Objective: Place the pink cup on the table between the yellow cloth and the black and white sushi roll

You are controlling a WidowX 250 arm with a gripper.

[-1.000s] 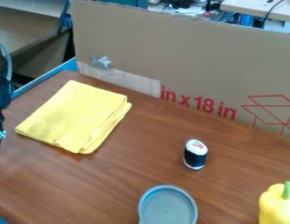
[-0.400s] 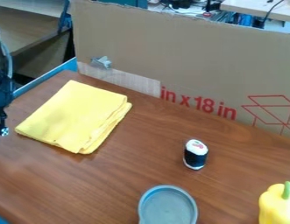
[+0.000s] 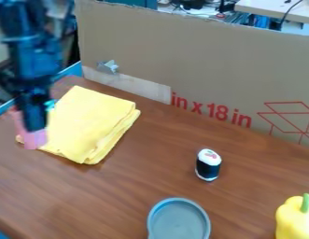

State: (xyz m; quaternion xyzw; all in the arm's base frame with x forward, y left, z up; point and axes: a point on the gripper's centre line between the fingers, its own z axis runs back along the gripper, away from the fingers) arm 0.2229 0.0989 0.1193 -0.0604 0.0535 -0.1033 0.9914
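Note:
At the left of the camera view, my gripper (image 3: 31, 119) hangs at the near-left edge of a folded yellow cloth (image 3: 88, 123). It is shut on a blurred pink object (image 3: 34, 140), whose lower end sticks out below the black fingers and covers part of the cloth's corner. Whether the object touches the cloth, I cannot tell. Right of centre, a small sushi-like roll (image 3: 208, 165), black with white ends, stands upright. A round grey dish (image 3: 179, 221) lies at the bottom, and a yellow pepper (image 3: 295, 219) with a green stem sits at the lower right.
A tall cardboard panel (image 3: 200, 56) stands along the back edge of the brown wooden table (image 3: 144, 182). Blue edging (image 3: 70, 71) runs beside the table's upper-left side. A bit of something blue (image 3: 0, 234) shows in the bottom-left corner.
The arm has come rightward into view from the left edge, and the pink object has come in with the gripper. Cloth, roll, dish and pepper have kept their places.

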